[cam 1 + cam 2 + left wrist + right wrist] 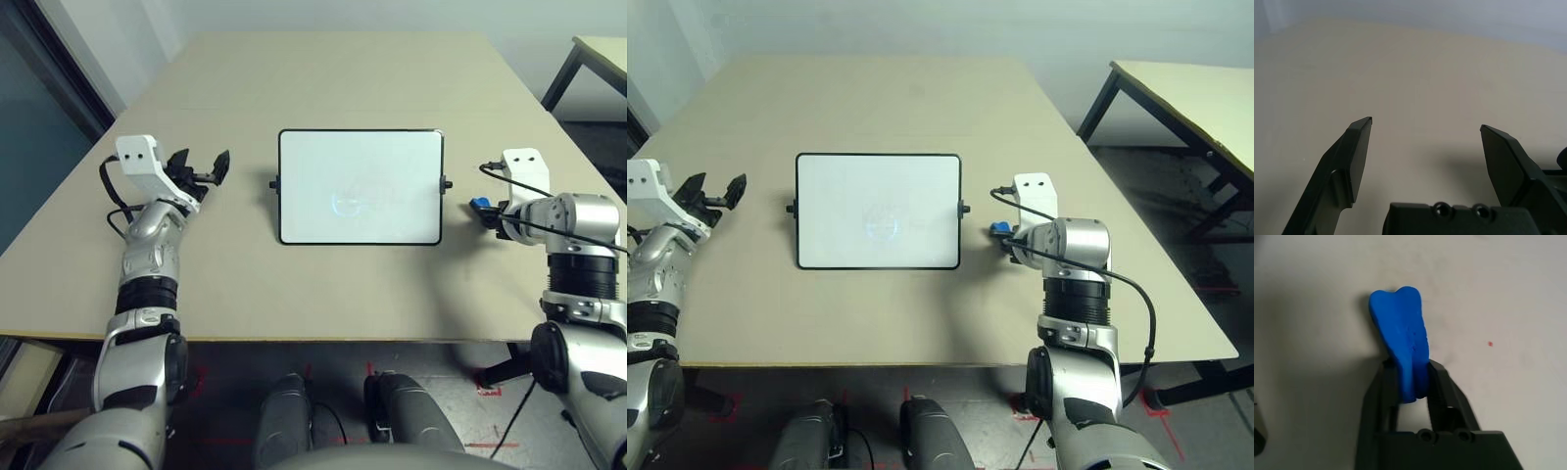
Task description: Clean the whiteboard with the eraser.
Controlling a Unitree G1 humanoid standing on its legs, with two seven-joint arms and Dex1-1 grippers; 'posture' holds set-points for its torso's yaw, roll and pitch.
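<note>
The whiteboard [360,186] lies flat at the table's middle, with a faint reflection of light near its centre. Just off its right short side, low over the table, is the small blue eraser [1400,340]. My right gripper [1409,363] is shut on the eraser's lower end, one black finger against each side. Most of the eraser sticks out past the fingertips. In the head views the eraser [479,206] shows as a blue spot beside my right wrist. My left gripper [201,166] is open to the left of the board, with nothing between its fingers [1359,147].
Bare tan tabletop [323,78] stretches beyond and around the board. A second table [1195,98] stands off to the right, with a gap of floor between. A black cable [1117,279] loops from my right wrist.
</note>
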